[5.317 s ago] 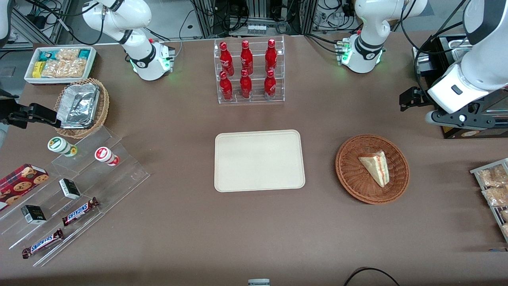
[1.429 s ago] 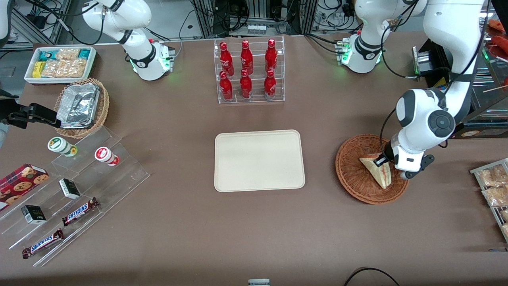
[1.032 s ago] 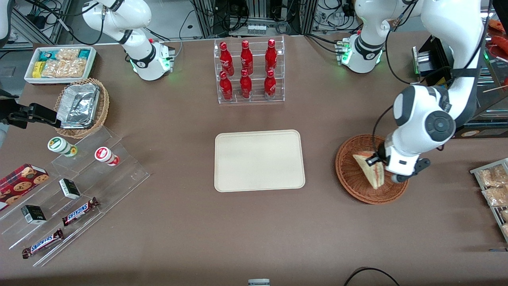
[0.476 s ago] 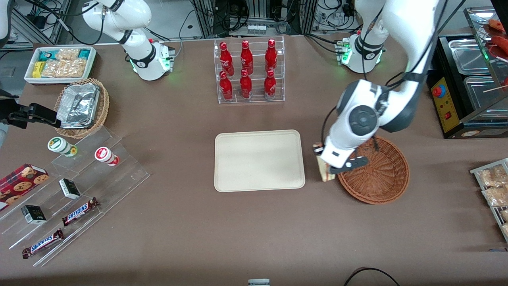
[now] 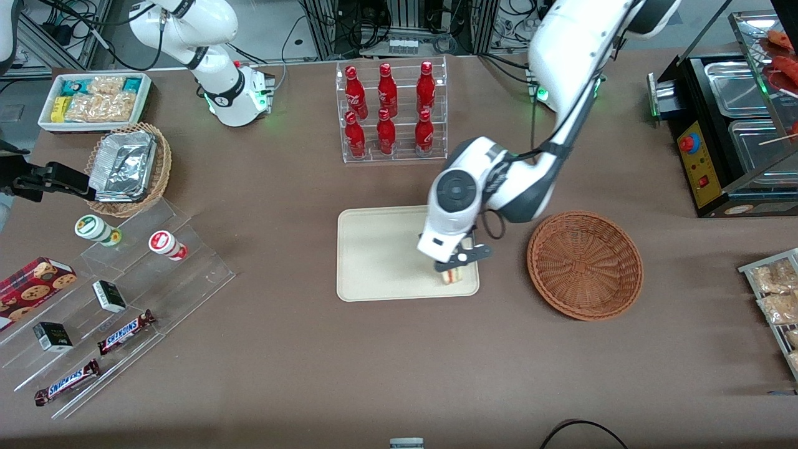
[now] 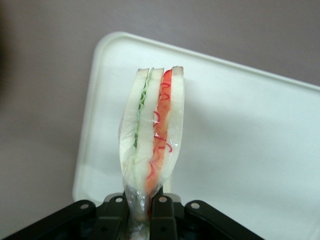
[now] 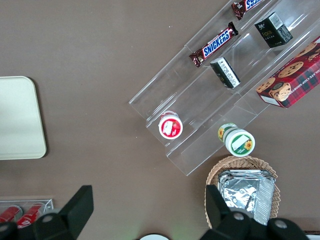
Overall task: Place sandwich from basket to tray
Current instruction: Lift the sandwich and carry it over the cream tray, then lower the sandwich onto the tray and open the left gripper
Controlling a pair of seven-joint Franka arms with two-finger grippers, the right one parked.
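My left gripper [image 5: 452,267] hangs over the cream tray [image 5: 380,249], above the tray's corner nearest the front camera on the basket's side. It is shut on the sandwich [image 5: 454,277]. In the left wrist view the black fingers [image 6: 165,216] pinch the wrapped wedge's narrow end, and the sandwich [image 6: 152,135] points away from the gripper [image 6: 144,209] with its green and red filling stripes showing above the tray [image 6: 245,150]. The reddish-brown wicker basket [image 5: 585,265] stands beside the tray, toward the working arm's end, with nothing in it.
A clear rack of red bottles [image 5: 391,112] stands farther from the camera than the tray. A stepped acrylic shelf [image 5: 124,293] with candy bars, a foil-filled tan basket [image 5: 128,167] and a white snack bin [image 5: 95,100] lie toward the parked arm's end. Bagged snacks [image 5: 773,299] sit at the working arm's end.
The gripper shut on the sandwich in the basket, lifted it out and carried it sideways to above the tray's near corner. The basket now holds nothing.
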